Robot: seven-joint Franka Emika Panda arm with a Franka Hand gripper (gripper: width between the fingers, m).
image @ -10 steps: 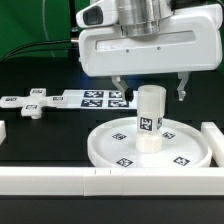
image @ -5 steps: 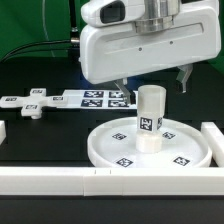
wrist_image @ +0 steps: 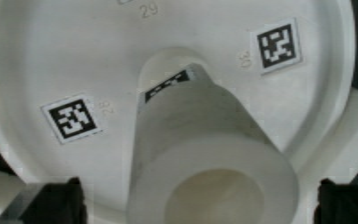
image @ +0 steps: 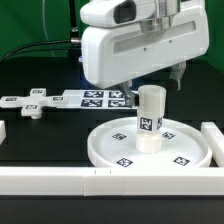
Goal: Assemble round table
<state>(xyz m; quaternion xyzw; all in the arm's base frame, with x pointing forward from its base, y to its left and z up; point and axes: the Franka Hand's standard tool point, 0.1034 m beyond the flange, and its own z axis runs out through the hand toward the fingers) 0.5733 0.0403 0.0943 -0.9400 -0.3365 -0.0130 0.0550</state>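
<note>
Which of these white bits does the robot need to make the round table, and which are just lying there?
For the table:
- disc
- cylinder, standing upright on the disc
- cross piece, lying apart at the exterior view's left

Just lying about:
- marker board
- border bars

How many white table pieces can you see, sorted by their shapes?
Large round rimmed white plastic disc: 1
Short thick white plastic cylinder, standing on the disc: 1
Flat cross-shaped white plastic piece: 1
Total: 3
</note>
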